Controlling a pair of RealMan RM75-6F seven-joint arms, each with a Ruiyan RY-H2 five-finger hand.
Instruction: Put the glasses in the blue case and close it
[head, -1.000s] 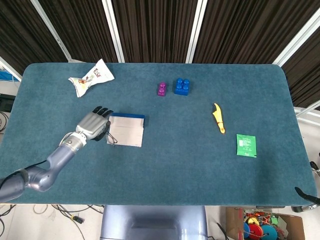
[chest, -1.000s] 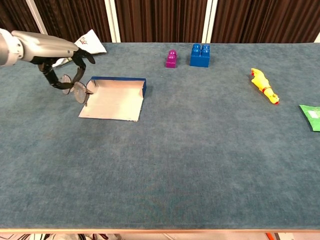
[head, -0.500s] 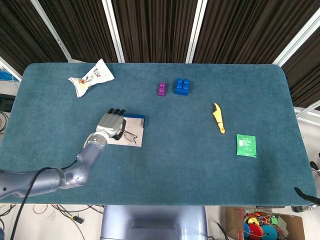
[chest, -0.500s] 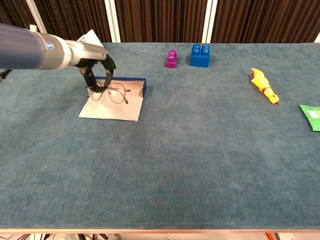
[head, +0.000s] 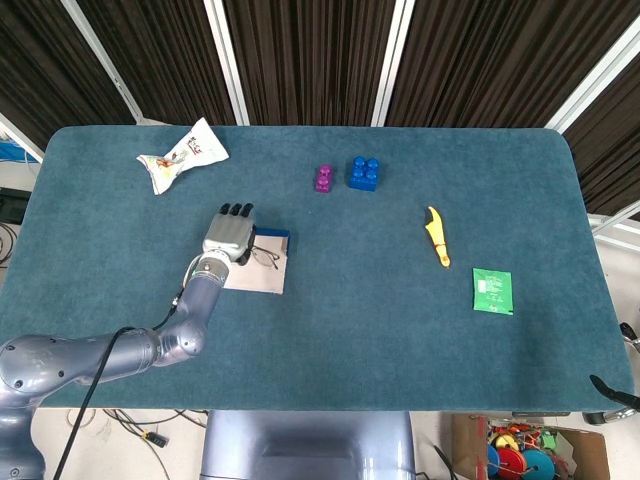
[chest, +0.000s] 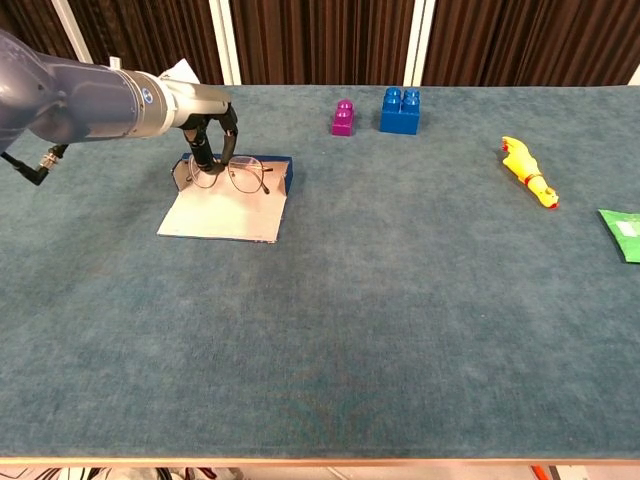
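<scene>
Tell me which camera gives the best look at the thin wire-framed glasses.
The chest view. There the thin wire-framed glasses show both round lenses, held by the left hand over the open blue case. In the head view the glasses are small and dark, partly hidden beside that hand.

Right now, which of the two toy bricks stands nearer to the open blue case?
The purple brick; it is smaller and sits left of the blue brick, toward the blue case.
</scene>
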